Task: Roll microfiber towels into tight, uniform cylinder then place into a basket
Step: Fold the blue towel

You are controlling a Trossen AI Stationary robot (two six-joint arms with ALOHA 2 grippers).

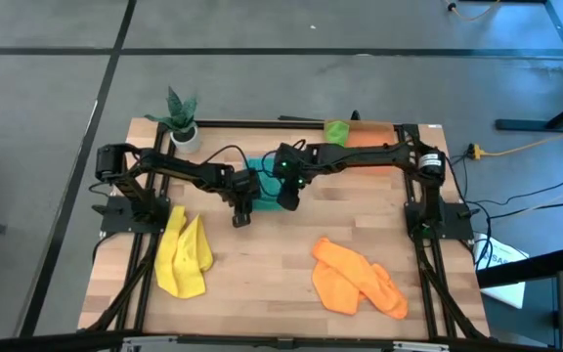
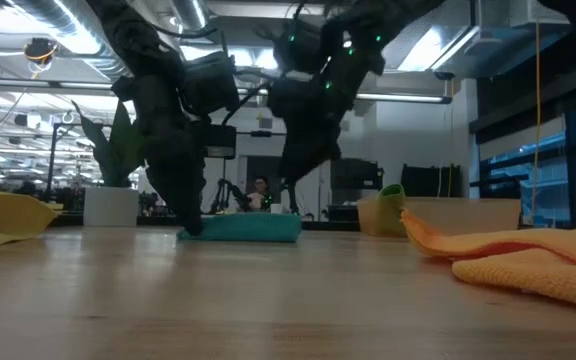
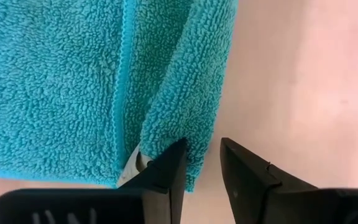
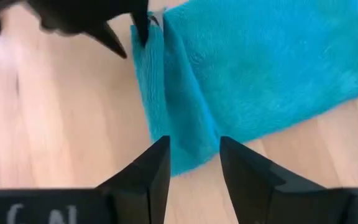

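Note:
The teal towel (image 1: 264, 176) lies flat in the middle of the table, its near edge turned over into a narrow fold (image 4: 166, 93) running left to right. My left gripper (image 1: 242, 213) is open at the fold's left end. My right gripper (image 1: 288, 200) is open a little above the fold's right end (image 4: 191, 146) and touches nothing. A yellow towel (image 1: 182, 256) lies crumpled at the near left and an orange one (image 1: 357, 279) at the near right. The orange basket (image 1: 377, 135) stands at the far right edge with a green towel (image 1: 337, 131) in it. My left gripper has one finger (image 3: 166, 167) on the left end of the towel's folded near edge (image 3: 188, 140); the other finger (image 3: 244, 171) stands over bare wood beside the fold. The fingers slant down from the table's left, along the fold. The towel lies on the table.
A small potted plant (image 1: 181, 119) in a white pot stands at the far left corner. Bare wood (image 1: 262, 274) shows between the yellow and orange towels near the front edge. A person sits in the room far behind the table (image 2: 259, 190).

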